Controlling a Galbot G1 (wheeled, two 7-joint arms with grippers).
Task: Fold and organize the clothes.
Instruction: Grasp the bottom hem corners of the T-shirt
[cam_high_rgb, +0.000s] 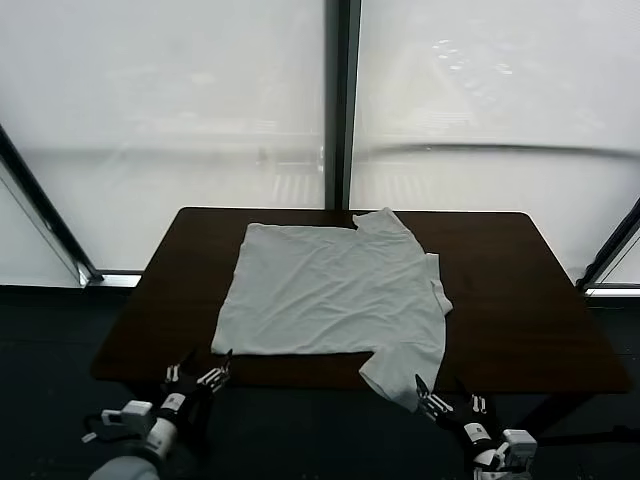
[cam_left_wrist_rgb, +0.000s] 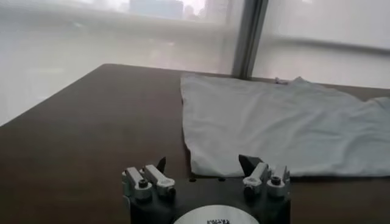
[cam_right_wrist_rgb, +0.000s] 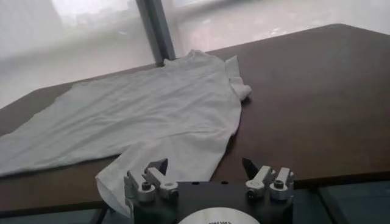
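The dark table (cam_high_rgb: 520, 300) holds the white T-shirt (cam_high_rgb: 330, 290) flat — the left gripper (cam_high_rgb: 199, 373) at seven o'clock and the right gripper (cam_high_rgb: 448, 396) at five wait wide open and empty — yet the sleeve overhanging the near edge could, I judge, slip or bunch if pinched unevenly.

T-shirt (cam_high_rgb: 330, 290) flat on table (cam_high_rgb: 520, 300), mid-left

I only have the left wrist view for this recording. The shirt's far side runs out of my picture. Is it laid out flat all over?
Observer: No. In the head view the T-shirt has a sleeve hanging over the table's near edge on the robot's right.
Operator: Where is the right gripper?
Observer: The right gripper is open, low at the near edge, just beside that hanging sleeve.
Operator: And mine?
Observer: The left gripper is open too, at the near edge by the shirt's near left corner, not touching it.
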